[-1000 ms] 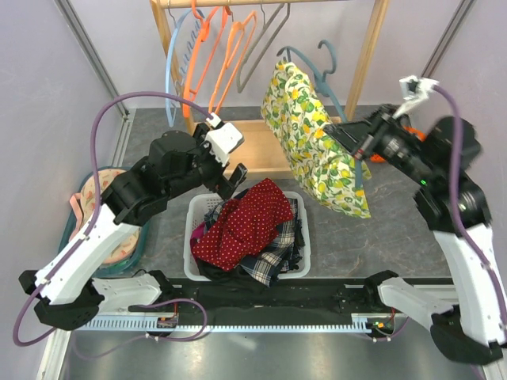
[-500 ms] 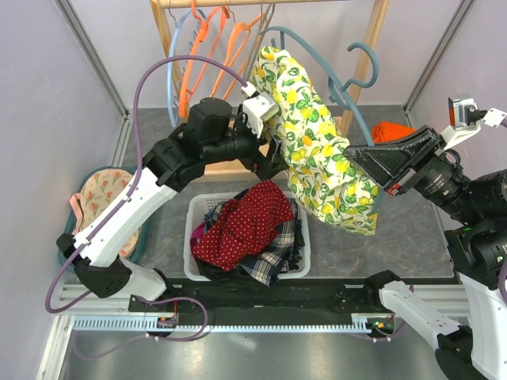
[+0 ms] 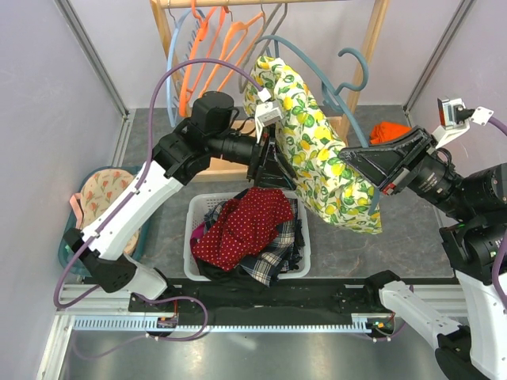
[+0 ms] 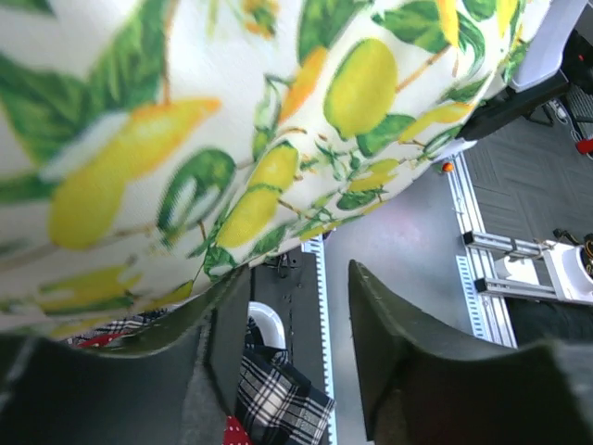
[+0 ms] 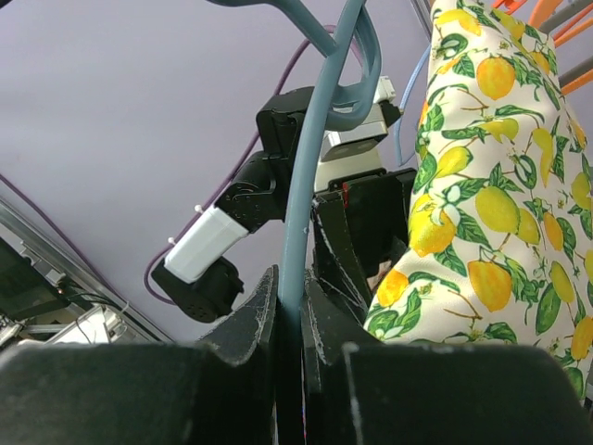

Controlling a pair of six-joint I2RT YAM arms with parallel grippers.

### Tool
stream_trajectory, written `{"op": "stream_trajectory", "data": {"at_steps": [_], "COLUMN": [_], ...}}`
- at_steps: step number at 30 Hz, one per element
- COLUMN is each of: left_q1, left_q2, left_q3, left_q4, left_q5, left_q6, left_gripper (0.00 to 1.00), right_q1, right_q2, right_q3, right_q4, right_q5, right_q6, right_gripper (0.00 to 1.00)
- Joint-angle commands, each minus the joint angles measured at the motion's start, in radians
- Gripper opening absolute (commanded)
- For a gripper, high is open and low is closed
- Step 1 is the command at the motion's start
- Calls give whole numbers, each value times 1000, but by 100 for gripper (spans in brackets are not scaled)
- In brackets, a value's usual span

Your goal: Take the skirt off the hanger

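Teal basin [image 3: 82, 187], left of the table [image 3: 158, 229], holds a peach patterned cloth [image 3: 107, 196]. The left arm reaches over it toward the far centre.

White basket [image 3: 190, 237], near centre, holds a red dotted cloth [image 3: 245, 222] on top and a black-and-white plaid cloth [image 3: 273, 257] at its near edge.

Wooden rack [image 3: 168, 32], far centre, carries a light-blue hanger [image 3: 176, 55] and orange hangers [image 3: 214, 47].

Left end effector [image 3: 273, 162] [image 4: 292, 273]: positioned at the left side of the skirt [image 3: 317, 150] [image 4: 232, 120], above the far edge of the basket. The fingers [image 4: 398, 343] stand partly apart with a clear gap between them. The lower edge of the fabric lies across the tip of one finger. No fabric is visible clamped in the gap.

Skirt: white fabric with a yellow lemon and green leaf print. It hangs in the air at centre, tilted, with its upper end far and left and its lower end near and right, over the right corner of the basket. It is on the hanger [image 5: 295, 213], a slate-blue one whose hook points up and to the right.

Right end effector [image 3: 366, 170] [image 5: 289, 287]: closed narrow on the slate-blue bar of the hanger, just right of the skirt. The bar runs straight up from between the fingers in the right wrist view.

Orange item [image 3: 392, 131]: on the table at far right, partly hidden behind the right arm.
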Motion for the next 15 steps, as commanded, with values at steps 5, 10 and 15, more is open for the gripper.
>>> {"op": "stream_trajectory", "data": {"at_steps": [5, 10, 15], "left_q1": [9, 9, 13], "left_q2": [-4, -40, -60], "left_q3": [25, -73, -149], "left_q4": [19, 22, 25], "left_q5": [-361, -643, -728], "left_q6": [-70, -79, -80], "left_gripper": [100, 100, 100], "right_q1": [-1, 0, -1], "right_q2": [-16, -10, -5], "right_q3": [-7, 2, 14], "right_q4": [116, 136, 161], "right_q5": [-9, -17, -26], "right_q6": [20, 23, 29], "right_gripper": [0, 0, 0]}}
